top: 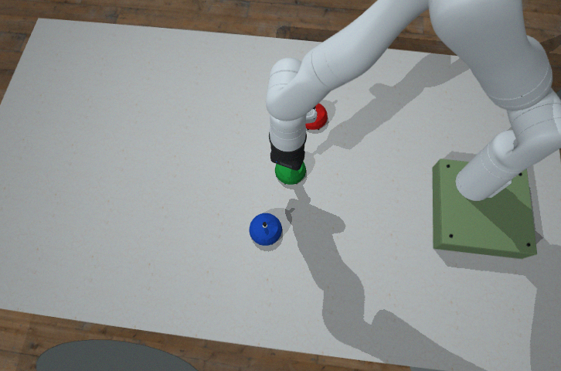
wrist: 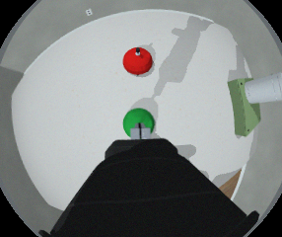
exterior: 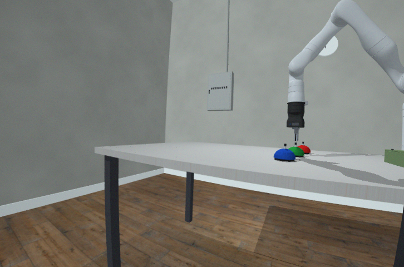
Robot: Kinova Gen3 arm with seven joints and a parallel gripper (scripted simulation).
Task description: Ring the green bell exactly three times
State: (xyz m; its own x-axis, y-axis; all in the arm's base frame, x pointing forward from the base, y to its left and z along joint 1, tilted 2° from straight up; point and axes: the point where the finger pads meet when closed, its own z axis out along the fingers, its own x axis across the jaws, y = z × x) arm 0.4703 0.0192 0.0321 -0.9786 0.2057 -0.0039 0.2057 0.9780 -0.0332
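Observation:
The green bell (top: 290,175) (exterior: 297,151) (wrist: 139,118) stands near the middle of the white table (top: 114,153) (exterior: 208,156), between a red bell and a blue bell. My gripper (exterior: 295,139) (wrist: 139,128) is shut and empty. It points straight down, directly over the green bell's button. In the side view the fingertips are just above the button's small black stem; I cannot tell whether they touch it. In the overhead view the wrist hides the button.
The red bell (top: 319,117) (exterior: 304,148) (wrist: 137,61) stands just beyond the green one. The blue bell (top: 265,229) (exterior: 284,154) stands on the near side. The arm's green base plate (top: 478,219) (exterior: 399,158) (wrist: 243,109) is at the table's right.

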